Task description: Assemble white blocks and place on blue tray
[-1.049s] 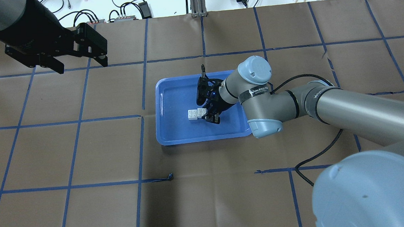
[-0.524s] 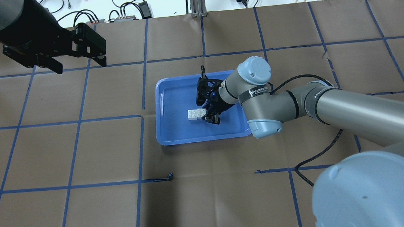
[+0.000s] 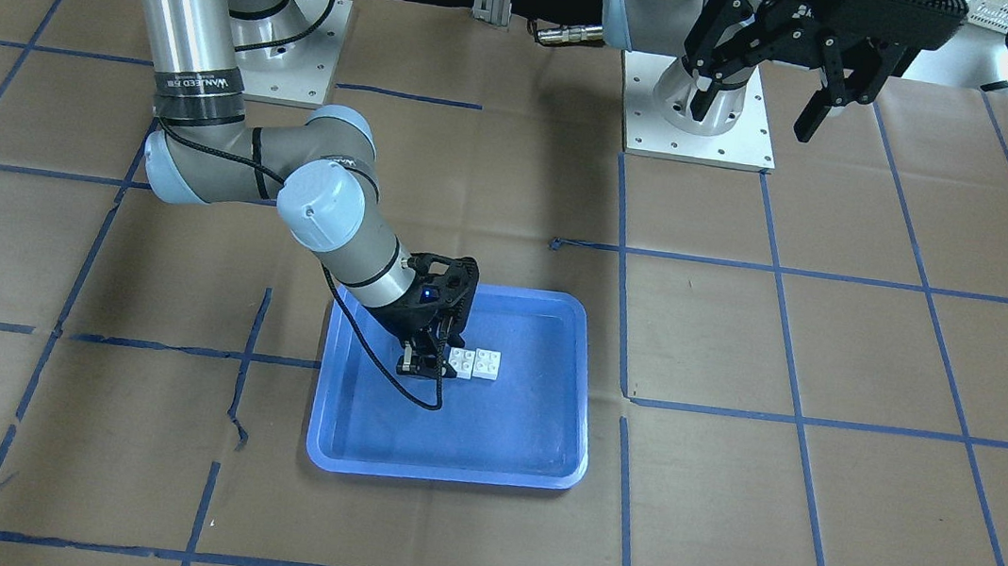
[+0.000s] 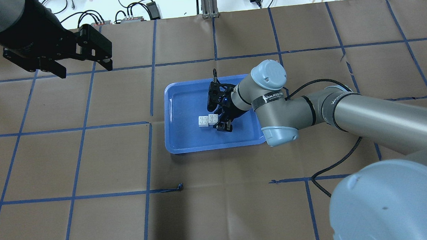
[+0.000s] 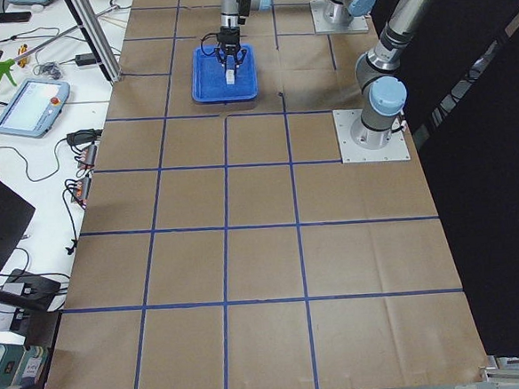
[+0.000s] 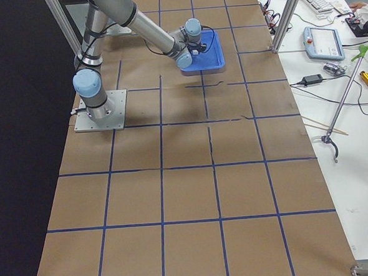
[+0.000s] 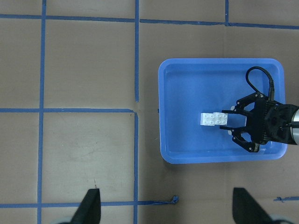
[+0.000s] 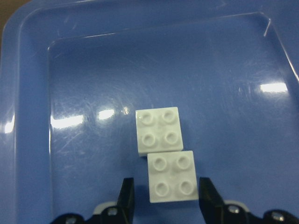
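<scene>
The blue tray [image 4: 183, 99] lies mid-table, also in the front view [image 3: 496, 434]. Two white blocks [image 4: 206, 120] rest on its floor, studs up, touching and slightly offset; the wrist view shows them close up [image 8: 159, 129]. My right gripper [image 4: 218, 119] is low in the tray, open, its fingers [image 8: 125, 195] on either side of the nearer block with small gaps. My left gripper [image 4: 86, 70] is open and empty, held high over the far left of the table. Its camera looks down on the tray [image 7: 187, 93] and the blocks [image 7: 214, 119].
Brown paper with blue tape lines covers the table [image 4: 91, 159]. The right arm's wrist joint [image 4: 271, 102] and black cable [image 4: 332, 165] hang over the tray's right rim. The arm bases [image 3: 700, 106] stand at the robot's side of the table.
The right gripper and the blocks have shifted only slightly within the tray. The left gripper has not moved.
</scene>
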Controlling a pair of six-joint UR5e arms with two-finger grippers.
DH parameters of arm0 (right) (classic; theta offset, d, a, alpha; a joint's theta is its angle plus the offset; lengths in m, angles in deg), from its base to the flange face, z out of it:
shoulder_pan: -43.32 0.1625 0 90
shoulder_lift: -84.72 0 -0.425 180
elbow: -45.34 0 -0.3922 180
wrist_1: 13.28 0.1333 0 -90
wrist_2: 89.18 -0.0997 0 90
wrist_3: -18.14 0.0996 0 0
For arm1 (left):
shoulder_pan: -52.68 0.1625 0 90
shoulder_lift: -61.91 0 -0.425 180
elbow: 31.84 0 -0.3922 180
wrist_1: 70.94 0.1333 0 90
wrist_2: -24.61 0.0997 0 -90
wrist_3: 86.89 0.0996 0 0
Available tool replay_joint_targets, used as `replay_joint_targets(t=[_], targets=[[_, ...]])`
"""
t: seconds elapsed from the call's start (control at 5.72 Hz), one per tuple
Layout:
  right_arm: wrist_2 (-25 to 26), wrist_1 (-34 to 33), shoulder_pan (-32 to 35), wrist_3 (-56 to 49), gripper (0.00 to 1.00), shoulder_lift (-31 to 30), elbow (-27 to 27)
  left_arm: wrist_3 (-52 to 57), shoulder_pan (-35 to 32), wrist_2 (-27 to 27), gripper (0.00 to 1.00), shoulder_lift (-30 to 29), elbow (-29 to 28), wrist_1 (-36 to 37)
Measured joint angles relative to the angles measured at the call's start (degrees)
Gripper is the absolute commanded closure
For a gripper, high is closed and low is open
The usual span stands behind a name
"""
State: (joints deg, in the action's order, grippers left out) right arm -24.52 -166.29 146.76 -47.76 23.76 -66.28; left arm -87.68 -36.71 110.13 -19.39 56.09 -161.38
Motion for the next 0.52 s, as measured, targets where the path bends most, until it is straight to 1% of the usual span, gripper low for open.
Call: replay_joint_targets(t=[0.17,0.35,0.52], targets=[[-0.04,-0.03,0.00,0.31,0.24,0.03,0.00,0.02,0.00,0.05,0.01,0.04,0.01,0.00],[-0.05,-0.12,0.00,0.39,0.01,0.04,0.00,0.04,0.00,0.10,0.01,0.10,-0.02,0.00],[-0.09,-0.21,0.00,0.45,0.00,0.03,0.02,0.03,0.00,0.07,0.01,0.15,-0.01,0.00]])
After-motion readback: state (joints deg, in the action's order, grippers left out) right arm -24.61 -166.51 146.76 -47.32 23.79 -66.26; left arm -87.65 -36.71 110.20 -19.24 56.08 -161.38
